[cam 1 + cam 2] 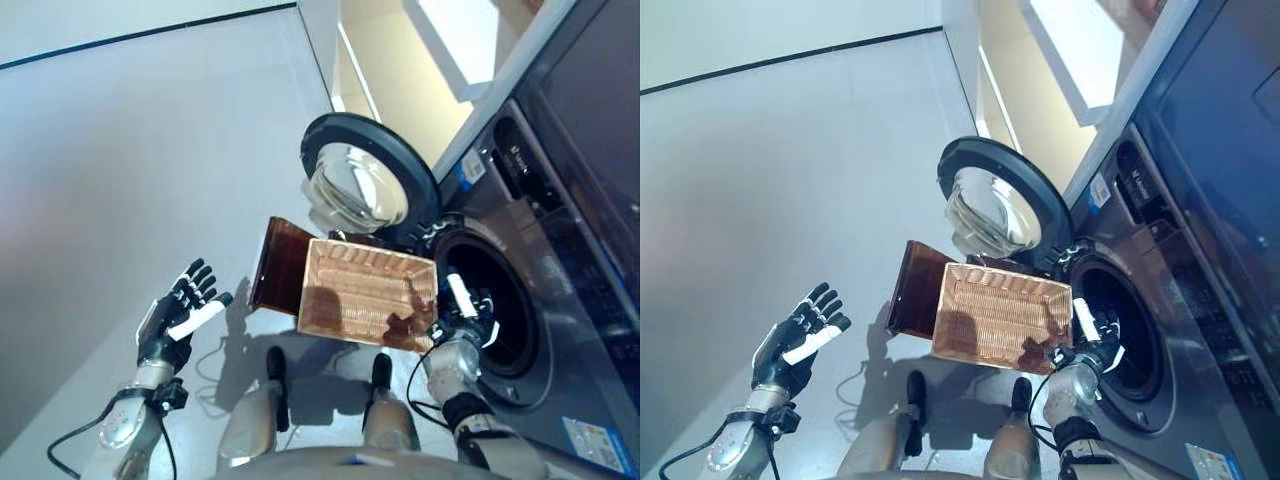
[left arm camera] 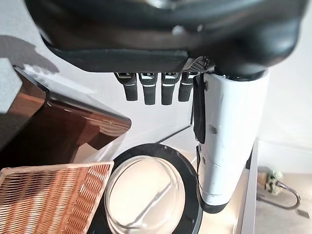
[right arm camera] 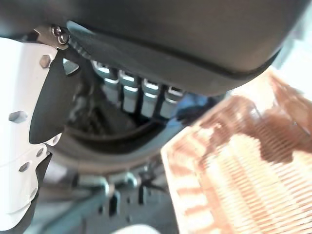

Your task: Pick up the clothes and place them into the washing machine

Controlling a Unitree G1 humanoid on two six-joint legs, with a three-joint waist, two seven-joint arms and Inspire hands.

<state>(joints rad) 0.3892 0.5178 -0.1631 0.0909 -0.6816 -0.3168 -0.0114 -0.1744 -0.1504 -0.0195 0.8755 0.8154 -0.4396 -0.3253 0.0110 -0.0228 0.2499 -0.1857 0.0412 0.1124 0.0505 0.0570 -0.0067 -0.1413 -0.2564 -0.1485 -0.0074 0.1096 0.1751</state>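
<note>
Basket [image 1: 365, 290] empty beside the open washer [image 1: 500, 310].
Right hand [image 1: 468, 318] at the drum mouth, fingers relaxed, holding nothing; left hand [image 1: 180, 315] spread over the floor. No clothes are visible.

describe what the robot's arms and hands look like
Both arms are silver-grey with dark wrist cuffs. The left hand is dark, with black segmented fingers and a white cover along the thumb. The right hand is the same dark build, its thumb also white-covered, with small round holes in the cover in the right wrist view.
</note>
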